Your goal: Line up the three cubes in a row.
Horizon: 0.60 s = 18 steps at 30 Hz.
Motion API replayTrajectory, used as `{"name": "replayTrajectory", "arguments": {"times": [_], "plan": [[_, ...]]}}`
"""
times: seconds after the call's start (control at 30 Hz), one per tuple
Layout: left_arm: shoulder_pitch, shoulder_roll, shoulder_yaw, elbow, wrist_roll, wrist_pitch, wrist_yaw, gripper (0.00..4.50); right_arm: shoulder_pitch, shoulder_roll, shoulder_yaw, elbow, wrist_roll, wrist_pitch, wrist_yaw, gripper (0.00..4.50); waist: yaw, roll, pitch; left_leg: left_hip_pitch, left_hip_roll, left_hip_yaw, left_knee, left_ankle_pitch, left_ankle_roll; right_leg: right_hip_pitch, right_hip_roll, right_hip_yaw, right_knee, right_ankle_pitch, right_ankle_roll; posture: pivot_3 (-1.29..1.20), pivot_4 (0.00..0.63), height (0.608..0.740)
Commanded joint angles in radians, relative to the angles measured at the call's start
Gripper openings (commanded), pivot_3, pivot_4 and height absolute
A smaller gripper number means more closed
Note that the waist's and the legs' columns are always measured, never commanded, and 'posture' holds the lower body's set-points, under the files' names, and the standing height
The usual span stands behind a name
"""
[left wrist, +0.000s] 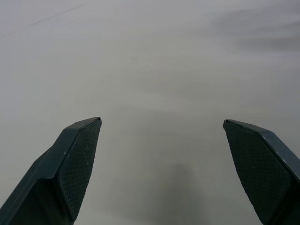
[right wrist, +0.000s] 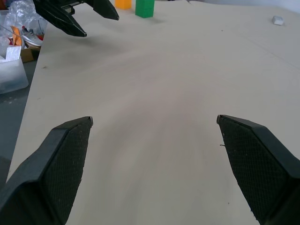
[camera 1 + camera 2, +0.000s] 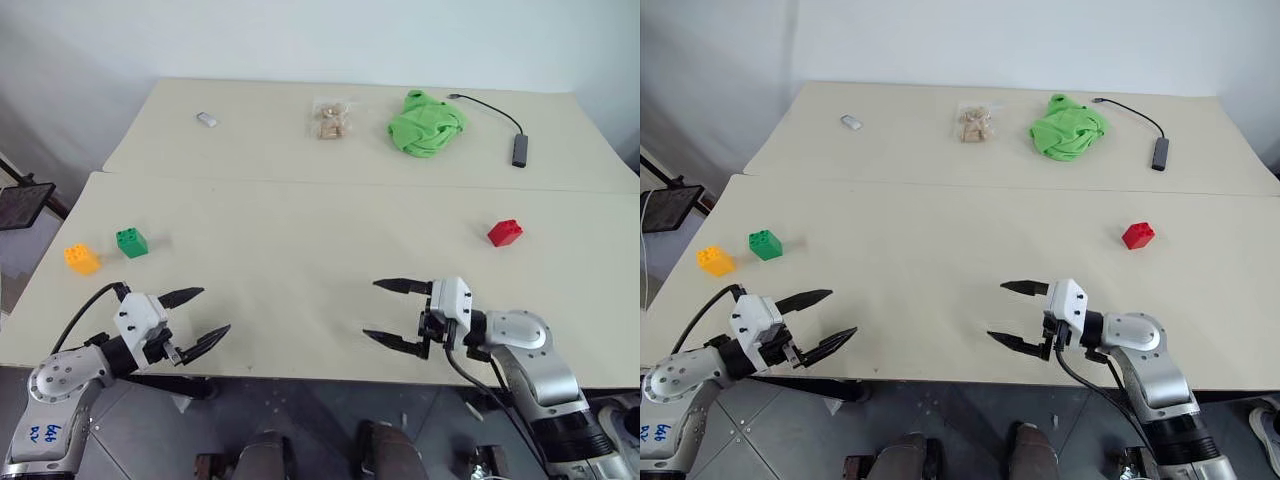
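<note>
Near the counter's left edge I see the yellow cube (image 3: 81,258) beside the green cube (image 3: 131,241); the red cube (image 3: 505,232) sits well apart toward the right edge, so the row is unbuilt, with the left gripper (image 3: 194,319) and right gripper (image 3: 391,311) empty, fingers spread.

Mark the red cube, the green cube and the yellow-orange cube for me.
red cube (image 3: 505,233), left eye view, on its front face.
green cube (image 3: 131,242), left eye view, on its front face.
yellow-orange cube (image 3: 81,259), left eye view, on its front face.
</note>
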Motion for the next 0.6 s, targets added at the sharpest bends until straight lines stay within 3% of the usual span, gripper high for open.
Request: {"name": "replayTrajectory", "arguments": {"times": [0.03,0.33,0.5,0.6], "plan": [[0.007,0.004,0.034,-0.010,0.007,0.006,0.024,4.43,-0.012,0.016,-0.037,0.007,0.000,-0.061,-0.023,4.50,0.000,0.000,0.000,0.000,0.000,0.000,0.000,0.000,0.000,0.000,0.000,0.000,0.000,0.000,0.000,0.00,0.150,0.740],[-0.072,-0.031,-0.055,-0.105,-0.083,0.061,-0.047,4.43,0.121,0.062,-0.328,-0.086,0.066,-0.004,-0.362,4.50,0.012,0.000,0.000,0.000,0.000,0.000,0.000,0.000,0.000,0.000,0.000,0.000,0.001,0.000,0.000,0.00,0.150,0.740],[-0.298,-0.175,-0.219,-0.022,-0.040,0.073,-0.020,4.43,0.222,0.043,-0.593,0.045,0.103,-0.014,-0.498,4.50,0.031,0.001,-0.001,0.000,-0.002,0.001,0.001,0.000,0.001,0.001,0.000,0.001,0.000,0.000,0.001,0.00,0.150,0.740],[-0.386,-0.218,-0.280,0.045,-0.014,0.072,-0.048,4.43,0.237,0.045,-0.651,0.126,0.112,-0.019,-0.517,4.50,0.025,0.000,-0.001,0.001,-0.002,0.002,0.002,0.001,0.002,0.003,0.000,0.002,-0.002,0.001,0.001,0.00,0.150,0.740]]}}
